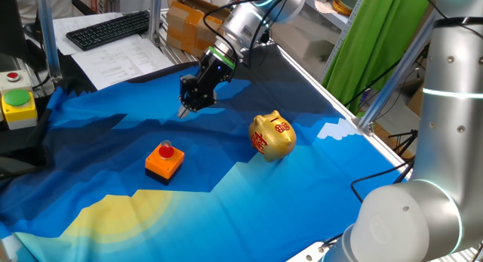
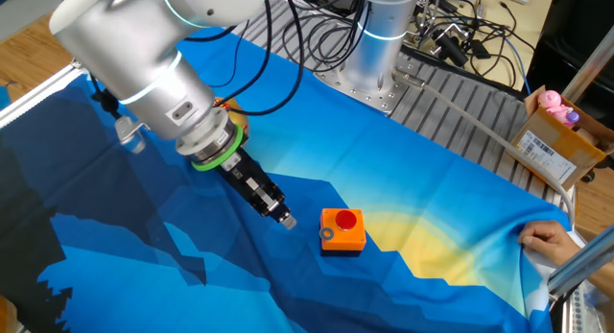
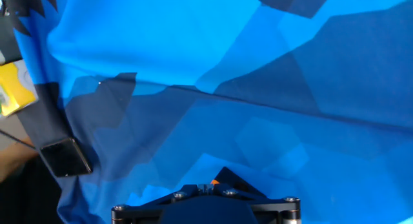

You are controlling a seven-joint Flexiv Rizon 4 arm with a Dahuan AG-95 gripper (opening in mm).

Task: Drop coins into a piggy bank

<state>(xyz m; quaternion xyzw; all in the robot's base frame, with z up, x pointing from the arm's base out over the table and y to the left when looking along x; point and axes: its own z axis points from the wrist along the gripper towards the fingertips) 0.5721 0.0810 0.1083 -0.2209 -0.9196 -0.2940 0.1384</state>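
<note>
Nearest the lens: orange block [image 1: 164, 161] with red top, toward the front edge of the bench. Behind it, gripper [image 1: 183, 111] poised above the blue cloth [image 1: 106, 149] near the back edge, well apart from the piggy bank [image 1: 272, 136]. Claw state: closed (fingertips together, too small to tell whether a coin is between them). Progress judged early: no coin seen at the slot; depositing still to do. Bank standing upright toward the right edge; shiny gold, red markings on side and snout.
</note>
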